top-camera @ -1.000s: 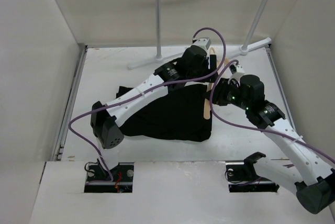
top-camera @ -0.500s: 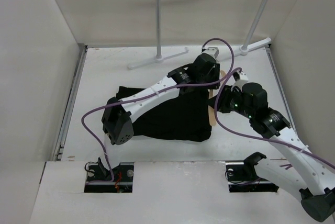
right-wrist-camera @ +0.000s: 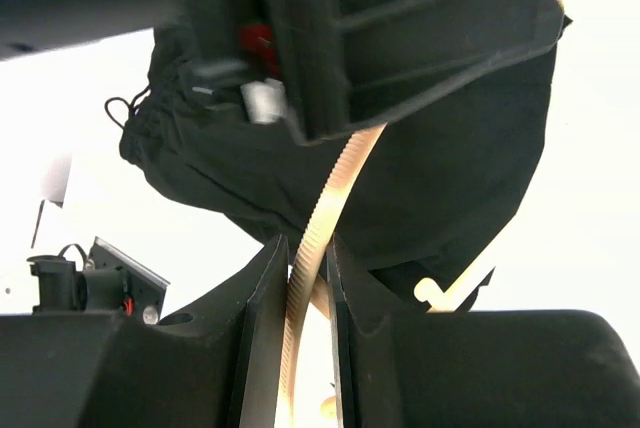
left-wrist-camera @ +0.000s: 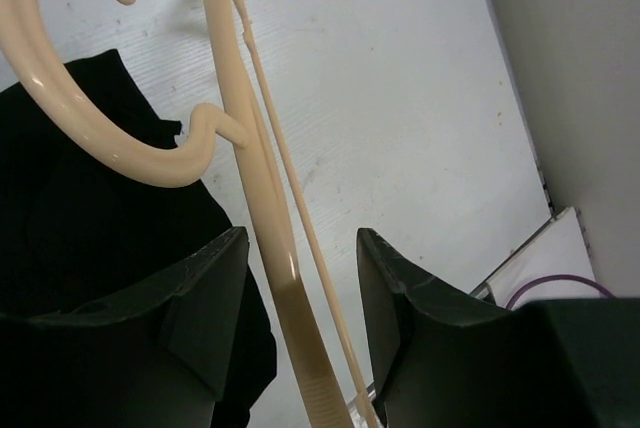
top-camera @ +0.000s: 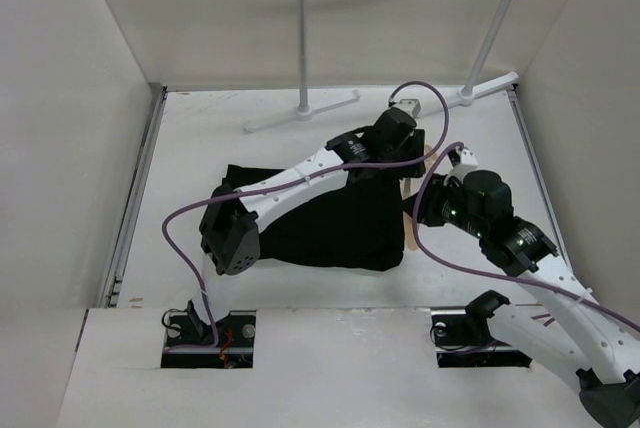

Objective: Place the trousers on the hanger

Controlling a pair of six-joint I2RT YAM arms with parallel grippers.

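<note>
Overhead: shows black trousers [top-camera: 320, 223] laid flat on the table [top-camera: 200, 138], with the tan hanger [top-camera: 412, 230] along their right edge and both arms meeting there.

Left wrist: shows the left gripper [left-wrist-camera: 295, 318] open, straddling the hanger's arm without pinching it.

Right wrist: shows the right gripper [right-wrist-camera: 305, 273] clamped on the hanger's arm.

Looks like the threading step, not yet done; calls next for feeding cloth over the bar.

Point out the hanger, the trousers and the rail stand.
hanger [left-wrist-camera: 283, 268]: left wrist view, on its long arm.
trousers [top-camera: 330, 220]: top view, middle of the black cloth.
rail stand [top-camera: 302, 38]: top view, on its left post.
</note>
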